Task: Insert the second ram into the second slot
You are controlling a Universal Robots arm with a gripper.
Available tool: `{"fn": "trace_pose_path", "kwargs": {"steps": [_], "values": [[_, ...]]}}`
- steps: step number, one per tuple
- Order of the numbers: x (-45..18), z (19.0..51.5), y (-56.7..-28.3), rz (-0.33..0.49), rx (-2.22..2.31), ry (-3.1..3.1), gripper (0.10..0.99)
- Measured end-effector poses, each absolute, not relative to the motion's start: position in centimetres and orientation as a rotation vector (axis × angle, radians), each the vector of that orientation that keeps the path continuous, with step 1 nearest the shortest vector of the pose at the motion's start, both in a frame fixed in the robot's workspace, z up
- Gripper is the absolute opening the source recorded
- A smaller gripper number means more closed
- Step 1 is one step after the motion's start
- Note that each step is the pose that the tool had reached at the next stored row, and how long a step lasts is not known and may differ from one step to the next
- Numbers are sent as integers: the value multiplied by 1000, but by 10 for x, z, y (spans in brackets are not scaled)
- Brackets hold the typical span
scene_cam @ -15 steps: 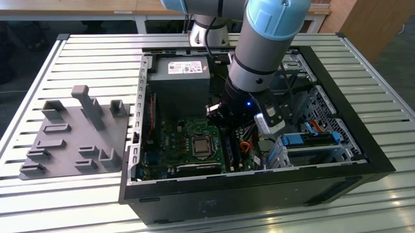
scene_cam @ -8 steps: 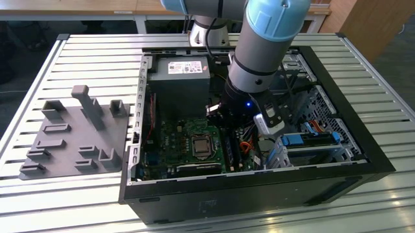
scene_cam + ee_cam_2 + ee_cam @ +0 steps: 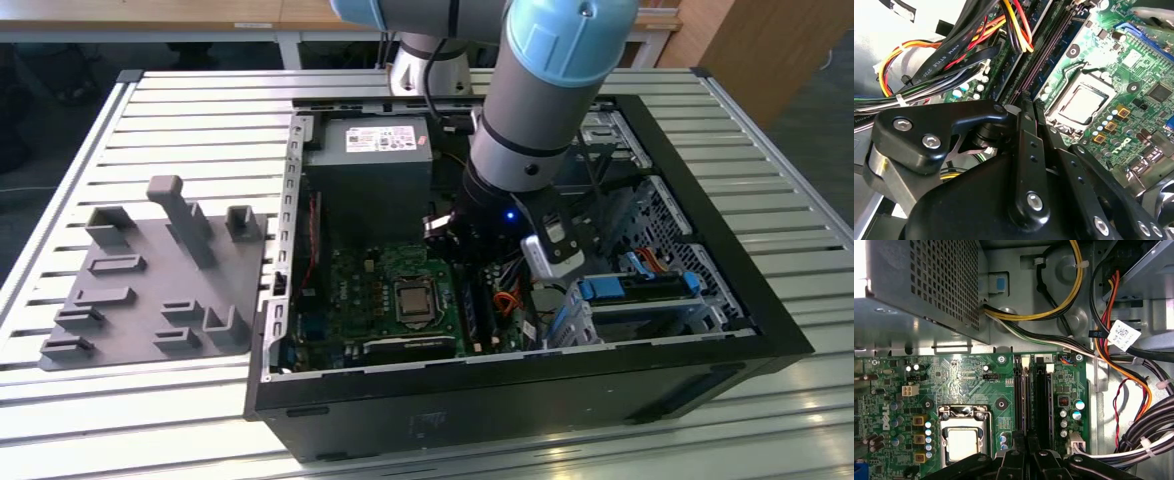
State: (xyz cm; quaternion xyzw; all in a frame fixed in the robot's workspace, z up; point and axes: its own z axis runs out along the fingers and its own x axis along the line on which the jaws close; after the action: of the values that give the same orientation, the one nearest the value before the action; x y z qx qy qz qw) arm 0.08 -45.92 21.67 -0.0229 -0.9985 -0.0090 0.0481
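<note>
We see an open computer case (image 3: 534, 400) lying on a slatted metal desk (image 3: 160, 100). It fills the centre of the exterior view and reaches toward the exterior view's right. On the exterior view's left, just beside the case, sits a grey plastic holder (image 3: 147, 290) with several upright posts. 1 robot arm (image 3: 547, 100), grey with pale blue joints, comes down from the top of that frame into the case. Its tip hangs low over the green motherboard (image 3: 360, 290), just to the exterior view's right of the square processor socket (image 3: 411, 300). A grey power supply (image 3: 367, 170) sits higher in the frame than the board.

In the first wrist view the black jaws are drawn almost together. A thin pale edge, which we take for the second memory stick (image 3: 1024, 400), runs along the slot nearest the socket. It meets the narrow gap between the jaws, so they look closed on it. We cannot tell whether it is pressed fully home. A wider black slot (image 3: 1043, 400) lies just beside it. Beyond that are bundles of black, orange and yellow cables (image 3: 1119, 355).
</note>
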Motion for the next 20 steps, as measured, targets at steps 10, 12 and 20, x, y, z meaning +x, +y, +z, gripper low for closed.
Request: {"fn": "trace_pose_path", "kwargs": {"steps": [10, 12, 20], "values": [[1, 223, -459, -27, -61, -3040, 137], [2, 223, -459, -26, -50, -3039, 137], [2, 223, -459, -24, -20, -3039, 137]]}}
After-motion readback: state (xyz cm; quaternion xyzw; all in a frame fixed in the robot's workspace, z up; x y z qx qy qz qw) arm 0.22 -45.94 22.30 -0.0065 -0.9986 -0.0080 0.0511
